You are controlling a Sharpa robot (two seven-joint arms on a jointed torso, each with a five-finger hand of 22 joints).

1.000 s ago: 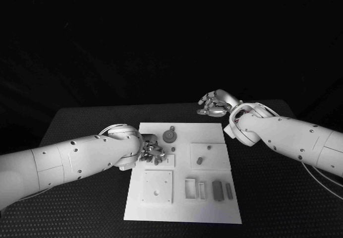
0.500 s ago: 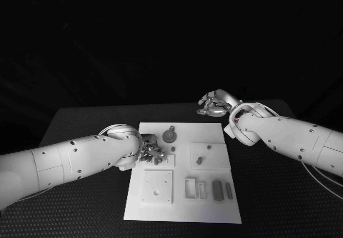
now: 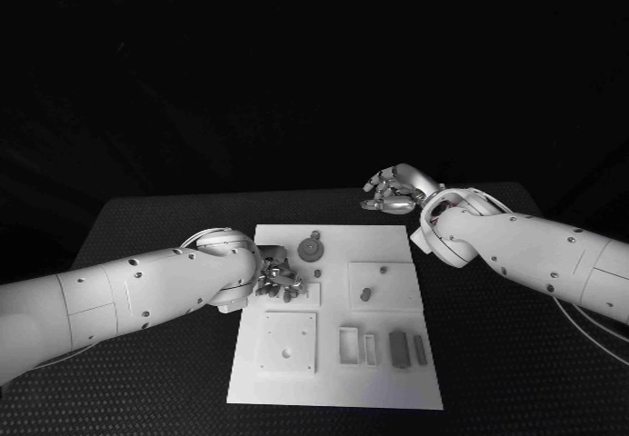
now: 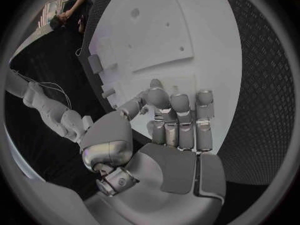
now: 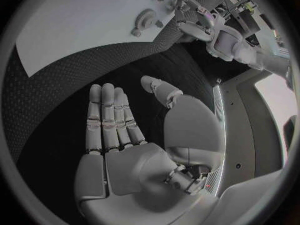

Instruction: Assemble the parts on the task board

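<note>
The white task board (image 3: 394, 381) lies in the middle of the black table. My left hand (image 3: 278, 280) is low over the board's left side by a small rectangular plate, fingers (image 4: 179, 116) curled down toward the board (image 4: 162, 30); whether they hold a part is hidden. My right hand (image 3: 391, 193) hovers beyond the board's far right corner with fingers (image 5: 106, 115) partly curled and close together and nothing in the palm. A round grey part (image 3: 311, 247) lies at the board's far end. A small grey peg (image 3: 365, 293) stands on a raised square plate (image 3: 387, 272).
Near the board's front are a square plate with holes (image 3: 288, 342), two open white boxes (image 3: 350, 345) and two grey bars (image 3: 397, 349). Black table (image 3: 157, 227) surrounds the board. In the right wrist view the board (image 5: 75, 30) and round part (image 5: 145, 21) appear.
</note>
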